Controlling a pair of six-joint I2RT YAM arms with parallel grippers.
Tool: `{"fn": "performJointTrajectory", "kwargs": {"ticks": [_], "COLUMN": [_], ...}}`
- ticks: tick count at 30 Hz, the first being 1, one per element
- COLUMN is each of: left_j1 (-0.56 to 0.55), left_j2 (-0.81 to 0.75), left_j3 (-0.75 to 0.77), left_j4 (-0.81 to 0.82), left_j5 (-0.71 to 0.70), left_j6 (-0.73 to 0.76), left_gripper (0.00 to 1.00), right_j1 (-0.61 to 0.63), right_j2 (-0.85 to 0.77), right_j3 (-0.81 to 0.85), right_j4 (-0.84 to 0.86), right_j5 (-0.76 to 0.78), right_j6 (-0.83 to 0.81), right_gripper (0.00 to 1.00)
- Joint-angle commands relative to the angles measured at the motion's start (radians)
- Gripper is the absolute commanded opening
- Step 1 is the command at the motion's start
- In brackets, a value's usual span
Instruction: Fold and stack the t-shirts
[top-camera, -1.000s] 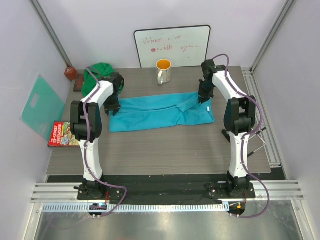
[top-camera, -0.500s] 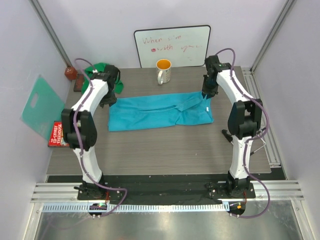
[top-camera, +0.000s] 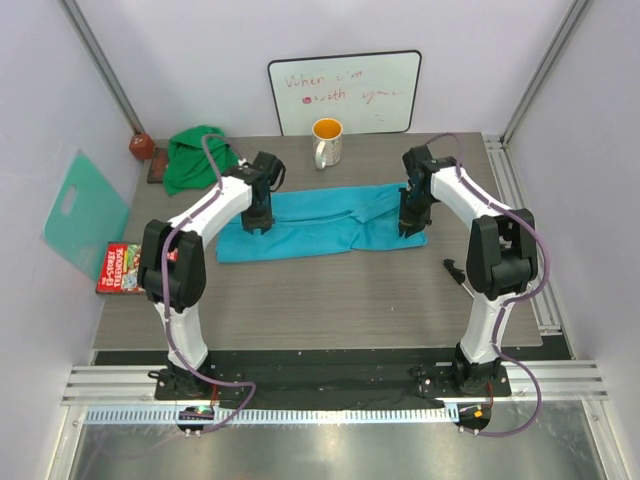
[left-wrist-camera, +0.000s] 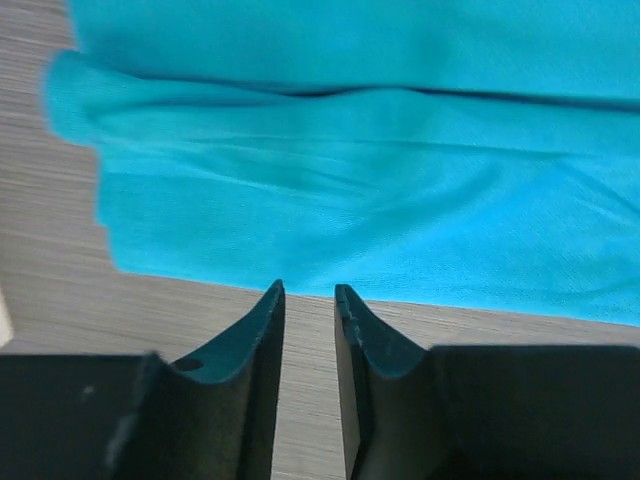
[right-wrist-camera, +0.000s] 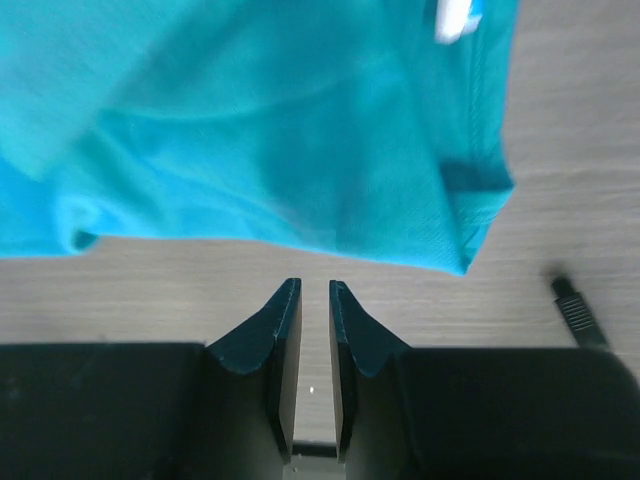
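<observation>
A grey wood-grain table (top-camera: 330, 300) carries the work. The turquoise-blue cloth t-shirt (top-camera: 320, 232) lies across its middle as one long flattened band, folded lengthwise, with the ends not yet brought together. Judging by that shape, it awaits its next fold.

The darker green cloth t-shirt (top-camera: 195, 160) sits bunched in the far left corner, apparently parked until the first shirt is done. How its sleeves and hem lie cannot be read from the heap.

The two arms reach out to opposite ends of the blue band, a likely stance for lifting both ends together. The left claw (left-wrist-camera: 309, 286) hovers at the near hem by the left end. Its jaws are narrowed to a slim gap, with bare table and no cloth showing between them. The right claw (right-wrist-camera: 313, 283) hangs just off the shirt's near right corner, jaws likewise set narrow and empty.

A white mug with an orange inside (top-camera: 327, 145) stands behind the shirt, near its far edge.

In the right wrist view a small white tag (right-wrist-camera: 455, 18) shows blurred on the shirt, cut by the frame. A thin black object (right-wrist-camera: 575, 305) lies on the table just beside that corner; what it is cannot be told.
</observation>
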Motion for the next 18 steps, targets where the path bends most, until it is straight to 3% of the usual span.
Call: {"fn": "performJointTrajectory", "kwargs": {"ticks": [1, 8, 18], "left_j1": [-0.015, -0.022, -0.033], "left_j2": [0.035, 0.095, 0.117], "left_j3": [-0.026, -0.059, -0.124], "left_j4": [0.057, 0.071, 0.074], "left_j5": [0.053, 0.057, 0.032], "left_j6": [-0.023, -0.018, 0.002], "left_gripper": [0.24, 0.04, 0.0], "right_j1": [0.009, 0.009, 0.011], "right_j2": [-0.035, 0.031, 0.125], "right_j3": [-0.09, -0.127, -0.099], "right_j4": [0.047, 0.085, 0.101], "right_j5": [-0.017, 0.026, 0.124], "right_j6": [-0.007, -0.015, -0.015], "right_gripper": [0.22, 0.18, 0.1]}}
